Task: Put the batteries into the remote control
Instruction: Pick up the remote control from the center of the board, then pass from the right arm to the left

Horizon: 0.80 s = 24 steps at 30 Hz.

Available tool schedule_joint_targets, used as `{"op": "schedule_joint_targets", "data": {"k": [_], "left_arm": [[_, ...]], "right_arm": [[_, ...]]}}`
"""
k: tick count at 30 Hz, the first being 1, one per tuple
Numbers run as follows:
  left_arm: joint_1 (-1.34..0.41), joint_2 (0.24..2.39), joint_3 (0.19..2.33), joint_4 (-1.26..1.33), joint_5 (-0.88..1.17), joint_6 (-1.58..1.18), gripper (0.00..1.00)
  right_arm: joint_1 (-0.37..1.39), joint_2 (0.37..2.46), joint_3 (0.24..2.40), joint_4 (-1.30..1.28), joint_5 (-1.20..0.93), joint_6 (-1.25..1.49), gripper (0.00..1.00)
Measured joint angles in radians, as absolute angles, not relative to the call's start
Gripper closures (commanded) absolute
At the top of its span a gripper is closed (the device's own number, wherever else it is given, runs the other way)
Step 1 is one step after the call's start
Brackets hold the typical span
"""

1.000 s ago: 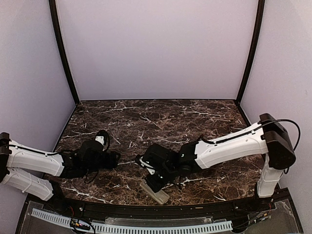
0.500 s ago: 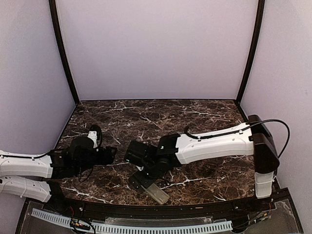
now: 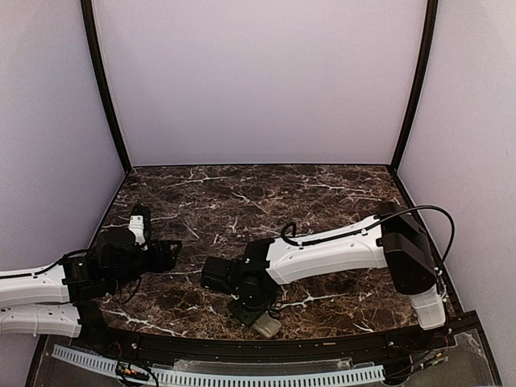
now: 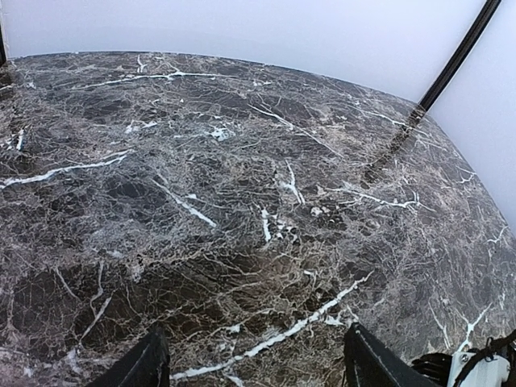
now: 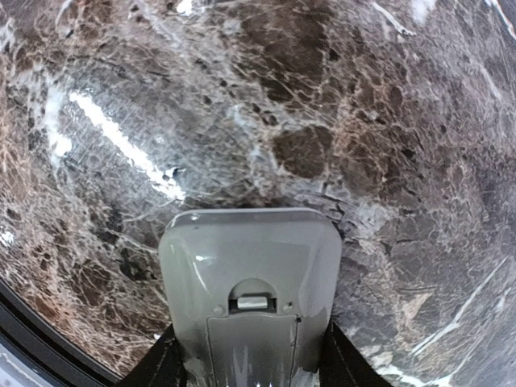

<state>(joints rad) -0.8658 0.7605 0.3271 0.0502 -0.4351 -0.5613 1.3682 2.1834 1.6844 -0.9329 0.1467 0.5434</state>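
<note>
Right gripper (image 5: 250, 359) hugs the remote control (image 5: 250, 250) on both sides, grey back up, by the near edge of the marble table (image 3: 242, 193). From above, right arm (image 3: 330, 251) hides most of it. Left gripper (image 4: 258, 367) is wide open w/ nothing in it, off to the left.

Remote control (image 5: 250, 266): greyish-beige back up, battery cover (image 5: 251, 347) in place, rounded end showing; sits by near edge of surface (image 3: 242, 201), right of centre.
</note>
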Motion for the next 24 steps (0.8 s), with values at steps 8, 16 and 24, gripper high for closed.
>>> {"op": "schedule_joint_targets", "data": {"k": [8,16,24], "left_arm": [[-0.866,0.756,0.319,0.05,-0.389,-0.533,0.31],[-0.89,0.681,0.319,0.147,-0.2,-0.443,0.29],[-1.004,0.747,0.441,0.345,0.172,-0.315,0.01]], "right_arm": [[1.368,2.18,1.684,-0.932,0.154,0.531,0.66],[1.334,1.879,1.556,-0.778,0.153,0.448,0.65],[1.248,1.331,1.301,-0.128,-0.036,0.29,0.64]]}}
